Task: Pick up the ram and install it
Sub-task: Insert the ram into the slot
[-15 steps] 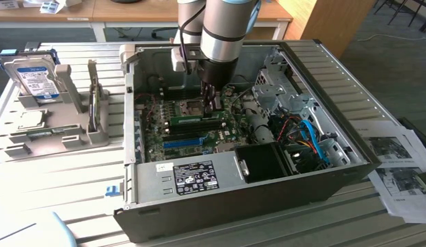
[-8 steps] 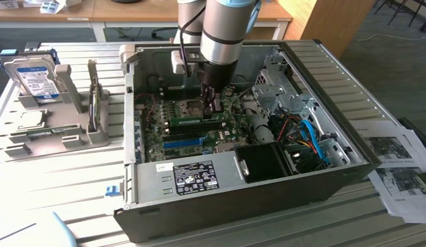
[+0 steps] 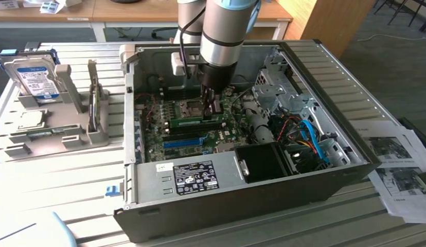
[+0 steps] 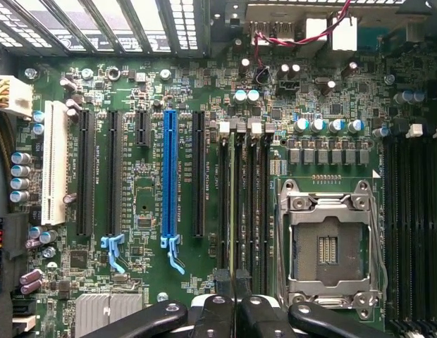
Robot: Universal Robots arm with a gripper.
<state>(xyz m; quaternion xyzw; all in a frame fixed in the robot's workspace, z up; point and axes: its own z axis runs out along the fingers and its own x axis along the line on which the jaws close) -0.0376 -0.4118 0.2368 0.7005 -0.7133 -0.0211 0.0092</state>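
Green is your cue: one ram (image 3: 191, 122) stands on edge in a slot on the motherboard (image 3: 220, 136), running toward the exterior view's left from the gripper (image 3: 212, 111), which comes straight down onto the stick's right-hand end. On the wrist camera you've got both fingertips (image 4: 225, 282) drawn together, pinched on the ram's thin top edge, and the stick runs away from them along one of the four black memory slots (image 4: 263, 204) beside the processor socket (image 4: 328, 246). Now sweep the exterior view with me, left to right. First, one grey holder (image 3: 69, 128) on the slatted table (image 3: 62, 175), carrying one hard drive (image 3: 36, 77) standing upright and one square silver chip (image 3: 31, 119) lying flat below it. Next, one open computer case (image 3: 254, 198), the arm (image 3: 223, 31) dropping into it from above. Inside you can pick out one blue slot (image 3: 182, 142) just below the ram, then one black fan shroud (image 3: 264, 162), then a blue cable (image 3: 313, 136) among a tangle of wires. Past the case's right wall, printed sheets (image 3: 398, 159) lie on the table. Back on the wrist camera, count with me: one blue slot, one white slot (image 4: 55, 162), four black expansion slots (image 4: 84, 176), three long and one short, and one socket, open and bare.
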